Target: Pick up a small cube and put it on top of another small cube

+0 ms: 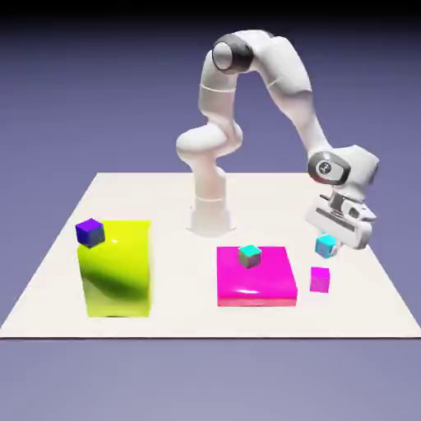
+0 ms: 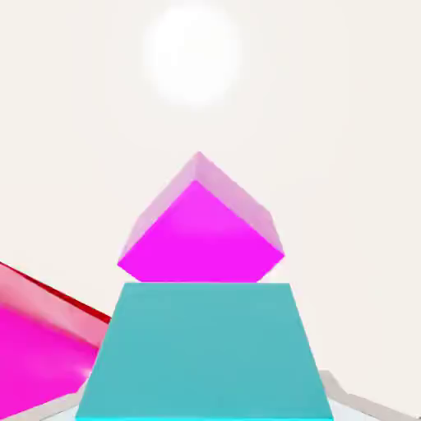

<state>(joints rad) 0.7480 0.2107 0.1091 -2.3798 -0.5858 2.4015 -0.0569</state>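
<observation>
The tiny bright cyan cube (image 1: 326, 244) hangs just above the table at the exterior view's right, with my gripper (image 1: 331, 243) shut on it. In the hand view the cyan cube (image 2: 201, 349) fills the bottom middle and hides my fingertips. The tiny magenta-pink cube (image 1: 320, 279) sits on the table a little below and in front of the held cube, apart from it. Seen from the hand, the magenta-pink cube (image 2: 201, 226) shows just beyond the cyan one.
A large flat magenta slab (image 1: 267, 284) lies left of the pink cube, with a grey-teal small cube (image 1: 249, 256) on top; the slab's corner (image 2: 33, 345) shows in the hand view. A tall yellow-green block (image 1: 117, 271) carries a dark blue-purple cube (image 1: 90, 233).
</observation>
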